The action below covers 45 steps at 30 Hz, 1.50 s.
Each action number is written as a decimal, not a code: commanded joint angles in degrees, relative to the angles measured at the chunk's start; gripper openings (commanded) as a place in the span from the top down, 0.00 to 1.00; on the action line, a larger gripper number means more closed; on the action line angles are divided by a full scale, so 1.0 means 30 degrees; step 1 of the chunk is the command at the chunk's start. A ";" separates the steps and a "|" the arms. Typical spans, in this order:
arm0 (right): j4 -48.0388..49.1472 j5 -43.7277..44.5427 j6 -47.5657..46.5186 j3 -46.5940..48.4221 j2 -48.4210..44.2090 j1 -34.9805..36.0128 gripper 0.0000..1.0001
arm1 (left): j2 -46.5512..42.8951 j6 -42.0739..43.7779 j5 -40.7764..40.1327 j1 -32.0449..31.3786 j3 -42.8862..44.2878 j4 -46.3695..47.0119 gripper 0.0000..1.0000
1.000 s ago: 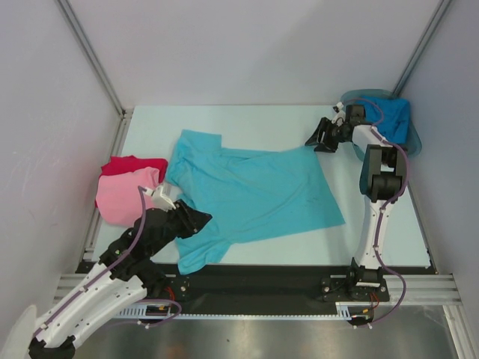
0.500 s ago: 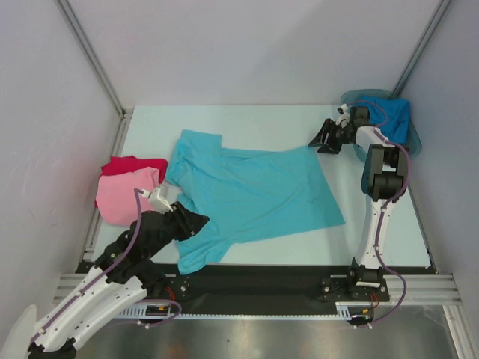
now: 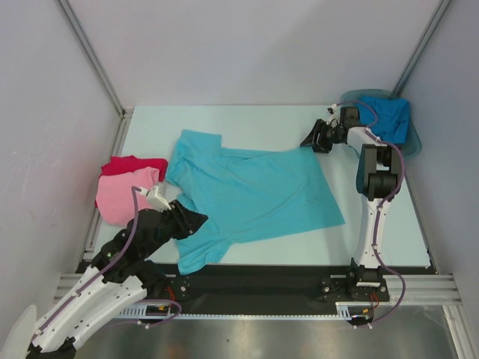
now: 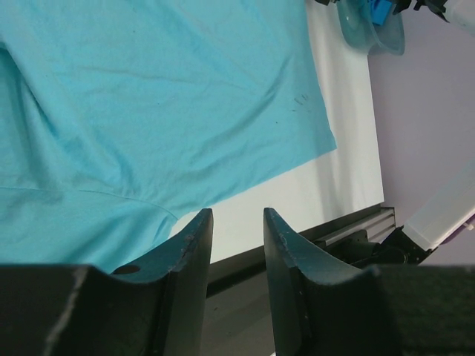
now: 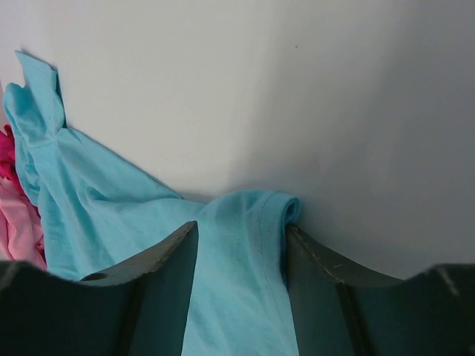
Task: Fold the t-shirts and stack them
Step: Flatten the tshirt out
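Since the turquoise shirt [image 3: 254, 191] lies spread on the table [image 3: 247, 123], soft, light and limp, we judge it will sag and crease unless pinched at hems or corners. Our right hand [image 5: 239, 230], parted, sits astride the rolled far corner, not yet clamped; our left hand [image 4: 236, 215], likewise parted and empty, hovers over the near sleeve edge.
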 commanded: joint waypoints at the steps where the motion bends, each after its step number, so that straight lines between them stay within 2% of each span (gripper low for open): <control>1: 0.0310 0.0352 0.0294 0.0002 0.0308 0.0233 0.46 | -0.0265 0.0460 -0.0111 -0.0093 0.1090 -0.0171 0.62; 2: 0.0398 0.0497 0.0295 -0.0085 0.0278 0.0234 0.48 | -0.0324 0.0460 -0.0140 -0.0093 0.1148 -0.0317 0.61; 5: 0.0515 0.0848 0.0470 -0.0145 0.0161 0.0234 0.61 | -0.0500 0.0460 -0.0258 -0.0093 0.1325 -0.0552 0.61; 7: 0.0486 0.1286 0.0529 -0.0262 0.0044 0.0234 0.73 | -0.0471 0.0460 -0.0317 -0.0093 0.1383 -0.0669 0.61; 8: 0.0545 0.1434 0.0587 -0.0378 0.0014 0.0234 0.84 | -0.0442 0.0460 -0.0317 -0.0093 0.1383 -0.0699 0.62; 13: 0.0721 0.2371 0.0705 -0.0672 -0.0279 0.0234 1.00 | 0.0054 0.0547 -0.0697 -0.0093 0.1266 -0.0758 0.62; 23: 0.2036 0.5535 0.1261 -0.0878 -0.1597 -0.0001 1.00 | 0.0525 0.0255 -0.0317 -0.0093 0.1061 -0.0348 0.63; 33: 0.2303 0.8347 0.2579 0.2634 -0.0367 -0.0205 1.00 | 0.0438 0.0049 0.0064 -0.0093 0.0827 -0.0172 0.64; 45: 0.3709 1.1305 0.4103 0.2699 -0.0804 -0.1406 1.00 | 0.1404 0.0225 0.0123 -0.0093 0.1383 -0.0172 0.64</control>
